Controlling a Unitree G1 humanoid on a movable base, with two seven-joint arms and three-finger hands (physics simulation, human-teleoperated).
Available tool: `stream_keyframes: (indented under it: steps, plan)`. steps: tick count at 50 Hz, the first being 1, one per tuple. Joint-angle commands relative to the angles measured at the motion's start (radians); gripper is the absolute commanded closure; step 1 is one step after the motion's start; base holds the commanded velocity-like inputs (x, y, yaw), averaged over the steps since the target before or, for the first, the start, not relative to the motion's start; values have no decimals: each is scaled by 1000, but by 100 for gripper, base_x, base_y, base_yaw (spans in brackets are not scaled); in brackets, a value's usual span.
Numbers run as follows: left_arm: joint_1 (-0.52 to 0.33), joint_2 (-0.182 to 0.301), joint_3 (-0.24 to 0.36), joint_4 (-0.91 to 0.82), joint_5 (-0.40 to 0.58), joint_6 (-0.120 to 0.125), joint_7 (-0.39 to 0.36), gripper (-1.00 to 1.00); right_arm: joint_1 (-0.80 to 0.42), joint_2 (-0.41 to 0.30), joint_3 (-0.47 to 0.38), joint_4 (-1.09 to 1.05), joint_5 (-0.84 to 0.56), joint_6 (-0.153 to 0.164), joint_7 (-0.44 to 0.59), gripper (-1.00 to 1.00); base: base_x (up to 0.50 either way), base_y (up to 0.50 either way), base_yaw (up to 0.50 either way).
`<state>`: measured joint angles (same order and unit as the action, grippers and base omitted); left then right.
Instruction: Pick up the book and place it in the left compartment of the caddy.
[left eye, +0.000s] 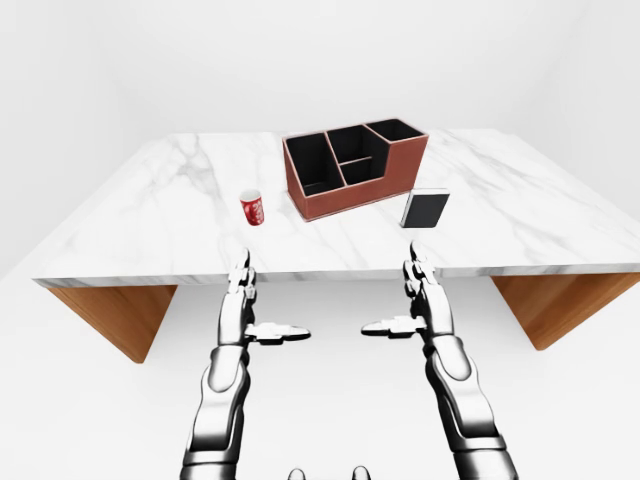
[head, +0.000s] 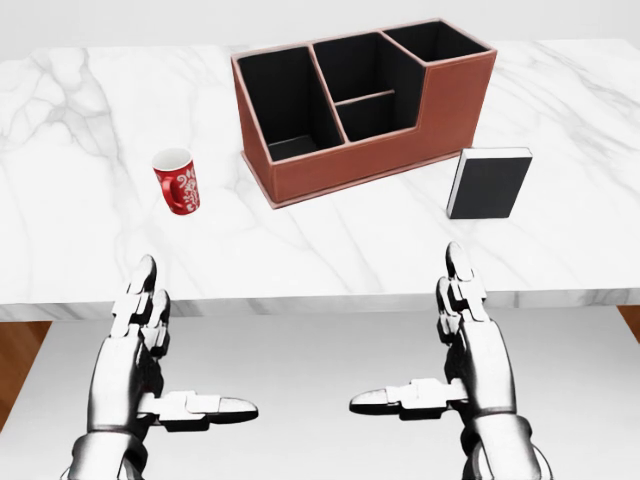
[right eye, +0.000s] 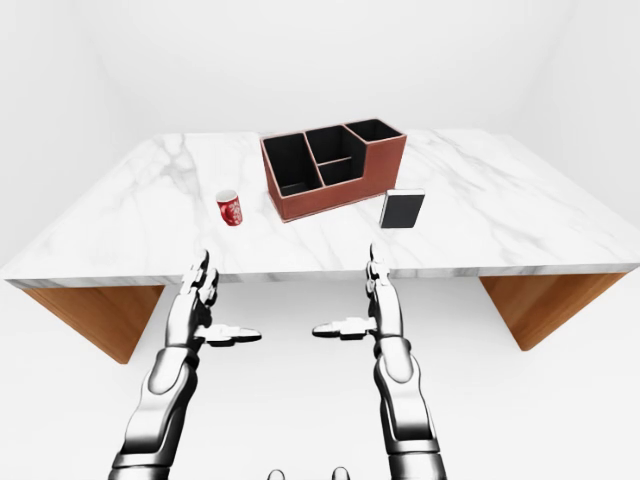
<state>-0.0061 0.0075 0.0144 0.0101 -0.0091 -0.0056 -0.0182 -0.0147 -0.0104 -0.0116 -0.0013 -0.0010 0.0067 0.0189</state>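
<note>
I'm holding my left hand (head: 150, 340) w/ fingers spread wide, nothing in it, short of the tabletop (head: 80, 210) edge. A red cup (head: 177, 181) is sitting left of the caddy (head: 350, 165); its left compartment (head: 285, 110) is showing empty. The book (head: 489, 183) is standing upright just right of the caddy, apart from it. I'm judging it light, stiff, slick-covered & easy to tip; pinching across the covers near the top looks best. Right hand (head: 455, 335) also splayed, empty. Marble's glossy; room's plain white.
</note>
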Motion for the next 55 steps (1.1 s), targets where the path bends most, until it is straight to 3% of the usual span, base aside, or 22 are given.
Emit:
stream_keyframes:
  steps: [1,4,11,22,31,37,39,42,47,55]
  plan:
    - [-19,14,28,27,-14,-23,-22,-100,-52,-22,-21,-5,-10,31,45,-100,0,0,0]
    - [-24,15,28,31,-14,-26,-23,-100,-67,-25,-29,5,-4,34,52,-100,0,0,0]
    - [-44,15,18,71,4,-42,-29,-100,-69,-25,-34,47,6,-1,59,-100,0,0,0]
    - [-69,20,19,73,17,-28,-31,-100,-76,-34,-33,42,-7,-4,83,-100,0,0,0]
    - [-96,27,25,47,22,7,-33,-100,-92,-44,-41,22,-17,11,108,-100,0,0,0]
    - [-113,31,26,-5,25,56,-42,-100,-96,-50,-47,-18,-20,44,135,-100,0,0,0]
    - [-114,31,26,-11,25,62,-43,-100,-99,-51,-49,-18,-20,48,136,-100,0,0,0]
    - [-120,34,27,-43,25,91,-51,-100,-109,-58,-58,-25,-19,54,142,-100,0,0,0]
    - [-132,38,31,-66,28,93,-60,-100,-121,-71,-70,-60,-21,81,157,-100,0,0,0]
    - [-163,46,37,-70,21,93,-66,-100,-163,-101,-99,-131,-14,81,170,-100,0,0,0]
